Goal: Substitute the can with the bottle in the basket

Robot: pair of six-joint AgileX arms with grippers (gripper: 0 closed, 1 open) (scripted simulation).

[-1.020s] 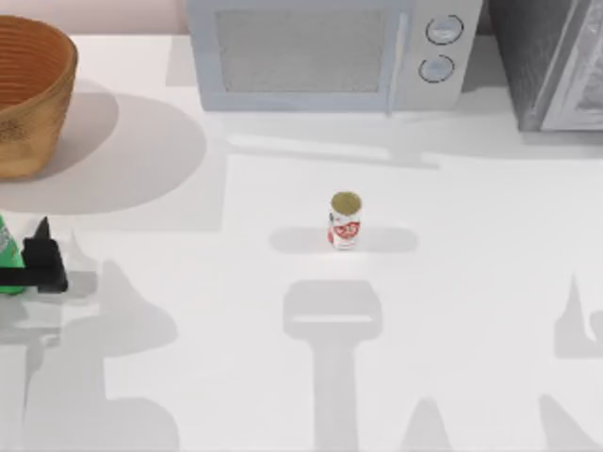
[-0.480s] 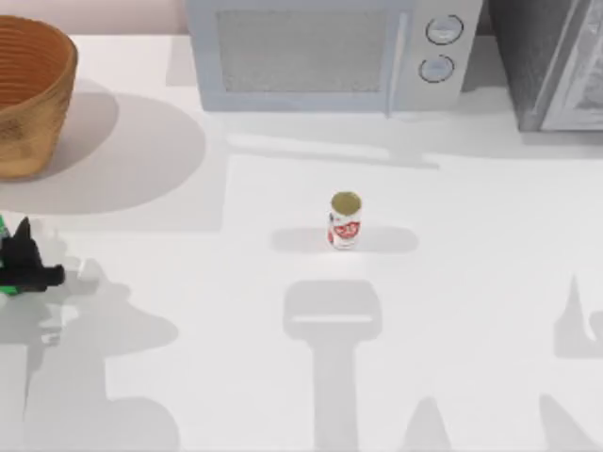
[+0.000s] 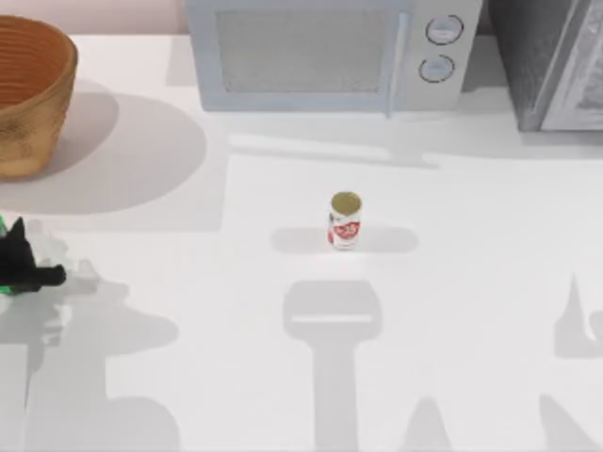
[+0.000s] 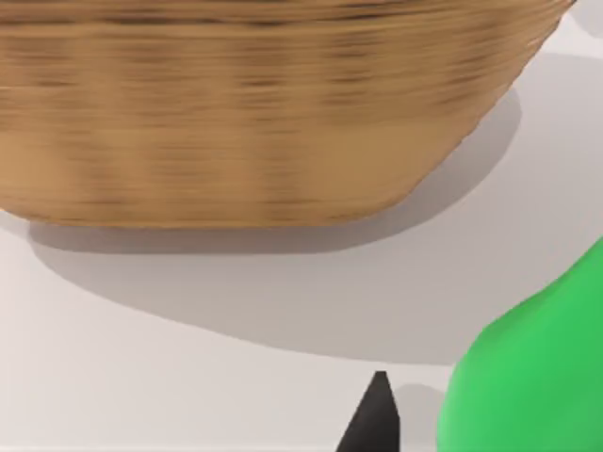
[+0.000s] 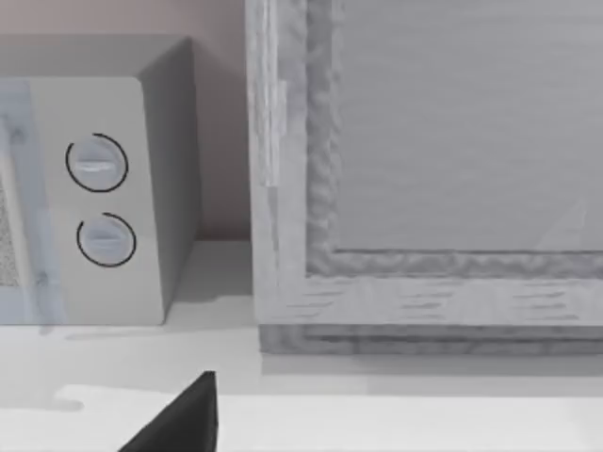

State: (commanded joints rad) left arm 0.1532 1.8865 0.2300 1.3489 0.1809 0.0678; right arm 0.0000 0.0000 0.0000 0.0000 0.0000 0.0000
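The can (image 3: 345,220) stands upright mid-table with open white table (image 3: 471,311) all round it. At the far left edge sits the basket (image 3: 28,104). Near it, at the left edge, the left gripper (image 3: 21,264) is clamped on the green bottle (image 4: 532,377), just short of the basket's wall.

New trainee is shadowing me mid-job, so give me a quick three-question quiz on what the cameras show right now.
1. True or false: the can stands inside the basket.
2. Which thing is the left gripper at? A) the bottle B) the microwave C) the can
3. Fill in: the basket sits at the table's far ____ corner in the top view.

Key: 1 false, the can stands upright mid-table. 2 A, at the table's left edge. 3 left.
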